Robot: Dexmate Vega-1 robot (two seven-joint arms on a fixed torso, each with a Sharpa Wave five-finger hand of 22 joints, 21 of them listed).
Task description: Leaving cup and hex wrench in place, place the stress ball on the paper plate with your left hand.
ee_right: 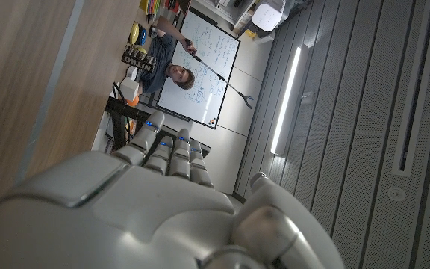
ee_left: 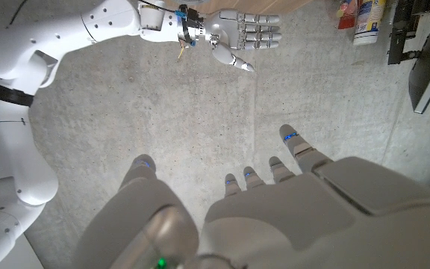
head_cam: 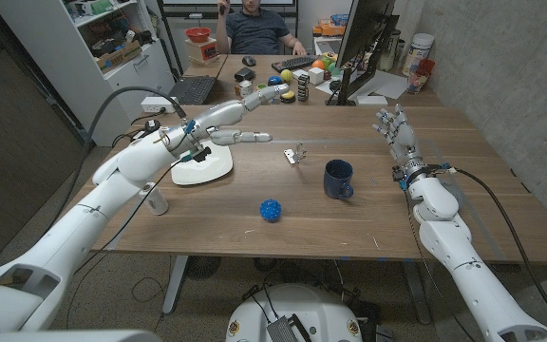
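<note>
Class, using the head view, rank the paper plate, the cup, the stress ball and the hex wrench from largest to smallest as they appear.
1. paper plate, partly covered by the left arm
2. cup
3. stress ball
4. hex wrench, though it looks close to the ball in size

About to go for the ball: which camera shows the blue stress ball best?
The head view. The stress ball sits in plain sight on the table, near the front edge, left of the cup. The left wrist view looks at the concrete wall and right arm, the right wrist view at the room; neither helps.

Head camera high over the table, wrist cameras close behind their fingers (left faces the right hand)
</note>
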